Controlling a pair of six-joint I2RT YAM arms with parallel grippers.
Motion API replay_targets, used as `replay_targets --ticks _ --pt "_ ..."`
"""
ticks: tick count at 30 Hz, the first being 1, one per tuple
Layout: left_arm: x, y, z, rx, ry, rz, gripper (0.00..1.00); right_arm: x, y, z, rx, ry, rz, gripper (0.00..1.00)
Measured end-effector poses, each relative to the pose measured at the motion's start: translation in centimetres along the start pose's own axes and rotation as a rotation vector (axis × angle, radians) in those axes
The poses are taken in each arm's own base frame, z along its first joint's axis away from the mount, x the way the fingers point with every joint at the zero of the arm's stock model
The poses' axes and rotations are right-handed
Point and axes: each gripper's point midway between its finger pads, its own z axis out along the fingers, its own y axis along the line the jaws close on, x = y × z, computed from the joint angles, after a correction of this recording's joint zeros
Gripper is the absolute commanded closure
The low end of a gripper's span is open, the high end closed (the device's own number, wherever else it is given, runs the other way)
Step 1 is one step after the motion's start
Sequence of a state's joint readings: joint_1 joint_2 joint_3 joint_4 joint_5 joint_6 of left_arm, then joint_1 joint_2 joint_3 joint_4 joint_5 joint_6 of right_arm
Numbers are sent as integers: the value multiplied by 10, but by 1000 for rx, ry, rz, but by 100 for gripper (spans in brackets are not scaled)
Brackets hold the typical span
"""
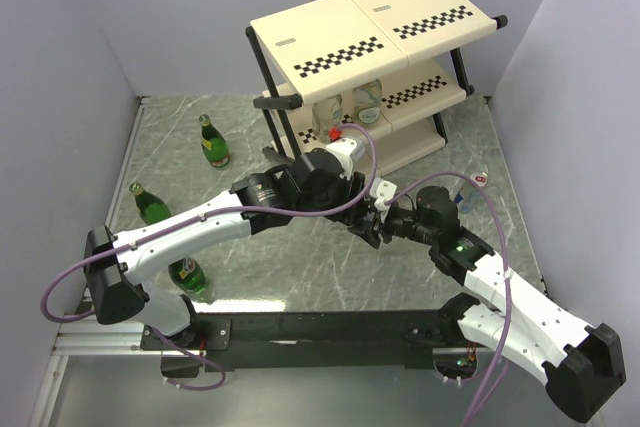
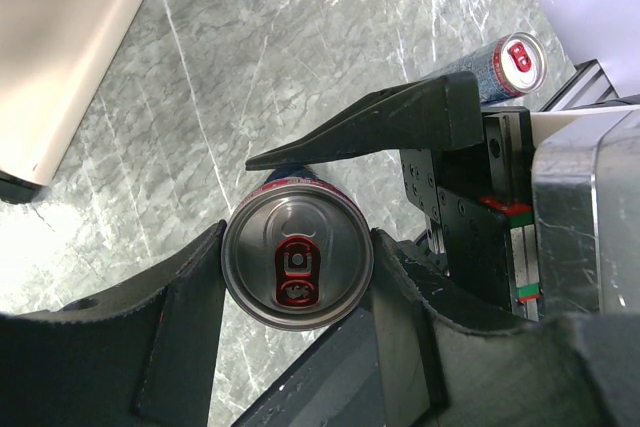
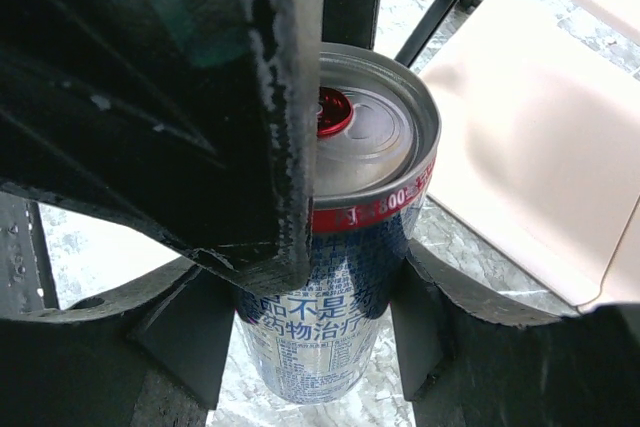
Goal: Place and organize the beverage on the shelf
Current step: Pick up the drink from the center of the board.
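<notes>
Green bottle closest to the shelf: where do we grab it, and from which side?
Likely the wide labelled body of the green bottle, below the slim neck, approaching level from the near side. It stands upright with open table around it; the shelf stands to its right.

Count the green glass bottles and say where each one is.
3. One green bottle stands on the table left of the shelf, a second nearer along the left side, a third beside the left arm's base. The arms could hide more.
</notes>
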State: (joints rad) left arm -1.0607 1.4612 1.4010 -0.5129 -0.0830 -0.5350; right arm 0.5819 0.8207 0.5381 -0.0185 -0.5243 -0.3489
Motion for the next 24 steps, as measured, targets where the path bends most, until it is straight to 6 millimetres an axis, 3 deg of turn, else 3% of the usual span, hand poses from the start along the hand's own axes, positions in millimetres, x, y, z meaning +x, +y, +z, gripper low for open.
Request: replay_targets --ticks 4,7,10,16,24 --pt "0 -1 0 3 2 0 94 0 0 0 0 0 2 84" --pt "0 0 0 5 3 -1 83 0 0 0 1 0 5 85" --pt "0 -1 0 6 3 -1 64 0 0 -1 3 0 12 86" --pt "-1 -1 -1 9 0 -2 41 -1 -1 -2 6 -2 19 88" --pt "-16 -17 -18 83 -52 -10 25 -1 1 -3 -2 -6 31 90"
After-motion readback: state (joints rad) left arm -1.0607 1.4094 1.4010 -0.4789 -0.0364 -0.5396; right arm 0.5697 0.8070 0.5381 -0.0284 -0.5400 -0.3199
